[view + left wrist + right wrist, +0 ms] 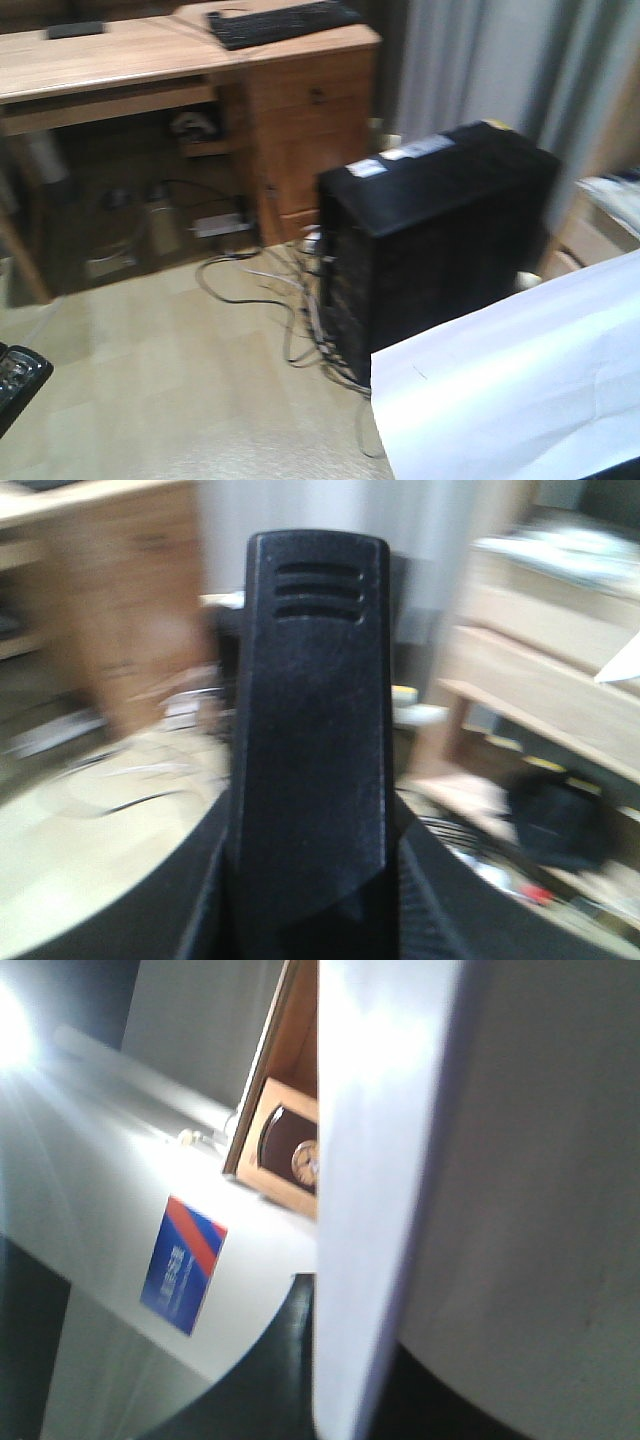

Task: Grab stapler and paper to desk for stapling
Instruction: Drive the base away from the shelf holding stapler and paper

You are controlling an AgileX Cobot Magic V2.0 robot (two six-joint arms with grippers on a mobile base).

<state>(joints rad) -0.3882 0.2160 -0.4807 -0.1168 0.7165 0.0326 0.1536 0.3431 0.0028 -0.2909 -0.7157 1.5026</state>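
While both items are off the desk (pixel 120 60), the step in hand is, as I judge it, transport: carry them over the floor (pixel 150 380) and set them on the top.

Position of items:
- The stapler (pixel 310 710) stands upright in the left gripper (pixel 310 920), whose jaws are clamped on its lower body.
- The paper (pixel 520 390) hangs in mid-air at the lower right of the front view, well apart from the desk. In the right wrist view it runs edge-on, close to the lens. The dark jaws of the right gripper (pixel 350 1420) show on both sides of it, and an unsupported sheet implies they are closed on it.

Advised procedure:
1. Hold both grips firm and avoid sudden turns, since the sheet will flap.
2. Route clear of the tower (pixel 440 250) and cables (pixel 290 300), which lie between rig and desk.
3. Raise the sheet above the desk's front edge before advancing, because a caught edge will buckle it.
4. Lay the paper flat on bare wood left of the keyboard (pixel 280 22), then place the stapler beside it.

Materials:
- The stapler is matt black plastic, finely grained, with a rounded end bearing three moulded grooves.
- The paper is thin, white and smooth, faintly creased and bowing under its own weight.
- The desk is pale, flat, grained wood.
- The tower is boxy, black and hard-cornered.

All views are blurred, so finer detail cannot be told.
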